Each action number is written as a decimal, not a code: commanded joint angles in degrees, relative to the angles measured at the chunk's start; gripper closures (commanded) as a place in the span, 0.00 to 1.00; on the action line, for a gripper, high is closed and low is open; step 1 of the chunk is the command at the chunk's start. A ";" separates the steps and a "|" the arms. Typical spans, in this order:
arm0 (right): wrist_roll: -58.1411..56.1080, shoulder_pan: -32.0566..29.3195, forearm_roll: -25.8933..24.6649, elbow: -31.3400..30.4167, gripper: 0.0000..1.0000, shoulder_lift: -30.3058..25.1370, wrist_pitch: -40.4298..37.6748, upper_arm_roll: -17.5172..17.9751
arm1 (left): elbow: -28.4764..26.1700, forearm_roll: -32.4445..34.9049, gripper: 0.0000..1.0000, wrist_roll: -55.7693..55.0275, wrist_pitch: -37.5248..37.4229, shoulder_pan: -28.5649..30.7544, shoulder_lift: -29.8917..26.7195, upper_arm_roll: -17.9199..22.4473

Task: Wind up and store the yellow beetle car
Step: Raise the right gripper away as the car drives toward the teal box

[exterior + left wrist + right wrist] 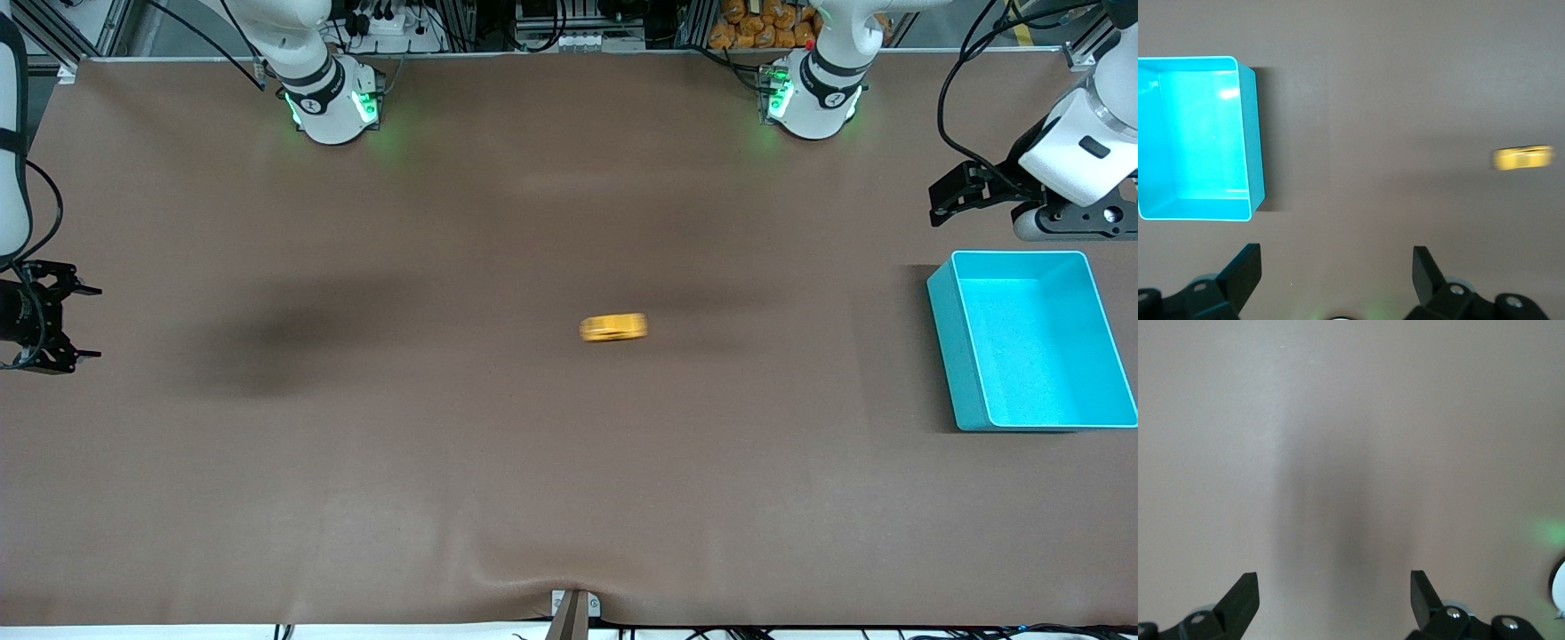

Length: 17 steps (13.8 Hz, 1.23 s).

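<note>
We see the yellow beetle car blurred mid-bench, outside the turquoise bin; storing remains. Left gripper and right gripper hover, fingers wide.

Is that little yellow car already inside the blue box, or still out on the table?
Still out. The yellow beetle car sits on the bare table, well apart from the turquoise bin, which looks empty. Neither gripper holds it.

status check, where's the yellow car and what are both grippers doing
Left gripper open, empty, up by the turquoise bin. Right gripper open, empty, at the right arm's end of the table. Yellow beetle car mid-table, blurred, outside the bin. Nothing between car and bin.
</note>
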 commanded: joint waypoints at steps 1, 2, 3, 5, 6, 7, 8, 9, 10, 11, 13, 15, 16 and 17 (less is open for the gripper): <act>-5.98 0.38 -0.12 1.83 0.00 -0.98 -2.91 -0.02 | 0.62 -0.41 0.00 0.35 0.06 0.49 0.22 -0.22; -8.09 0.38 -0.03 2.01 0.00 -1.41 -2.91 0.07 | 0.62 -0.41 0.00 0.35 0.06 0.49 0.31 -0.22; -9.85 0.47 -0.03 2.18 0.00 -1.68 -2.91 0.07 | 0.62 -0.41 0.00 0.35 0.06 0.49 0.31 -0.22; -11.45 1.08 0.05 3.23 0.00 -1.77 -2.91 0.16 | 0.62 -0.41 0.00 0.35 0.06 0.49 0.22 -0.22; -11.54 1.70 0.05 3.24 0.00 -1.68 -2.91 0.25 | 0.71 -0.41 0.00 0.35 0.06 0.49 0.31 -0.22; -11.54 2.31 0.14 3.24 0.00 -1.68 -2.91 0.25 | 0.62 -0.41 0.00 0.35 0.06 0.49 0.22 -0.22; -11.54 2.84 0.14 3.24 0.00 -1.77 -2.91 0.25 | 0.62 -0.41 0.00 0.35 0.06 0.49 0.31 -0.22; -11.37 3.54 0.32 3.24 0.00 -1.68 -2.91 0.33 | 0.62 -0.41 0.00 0.35 0.06 0.49 0.31 -0.22; -11.45 4.07 0.49 3.24 0.00 -1.68 -3.00 0.34 | 0.62 -0.41 0.00 0.35 0.06 0.49 0.22 -0.22; -11.54 4.51 0.58 3.24 0.00 -1.68 -2.91 0.42 | 0.62 -0.41 0.00 0.35 0.06 0.49 0.22 -0.22; -12.33 5.21 0.76 3.24 0.00 -1.68 -3.00 0.69 | 0.62 -0.41 0.00 0.35 0.06 0.40 0.22 -0.22; -16.61 5.83 0.76 3.32 0.00 -1.68 -3.61 1.48 | 0.62 -0.32 0.00 0.35 0.06 0.22 0.22 -0.31; -21.08 5.48 1.28 3.67 0.00 -1.86 -5.27 1.48 | 0.62 -0.32 0.00 0.26 0.06 0.31 0.39 -0.22; -27.39 5.05 4.07 5.24 0.00 -2.03 -7.72 1.30 | 0.62 -0.32 0.00 0.17 -0.03 0.48 0.57 -0.22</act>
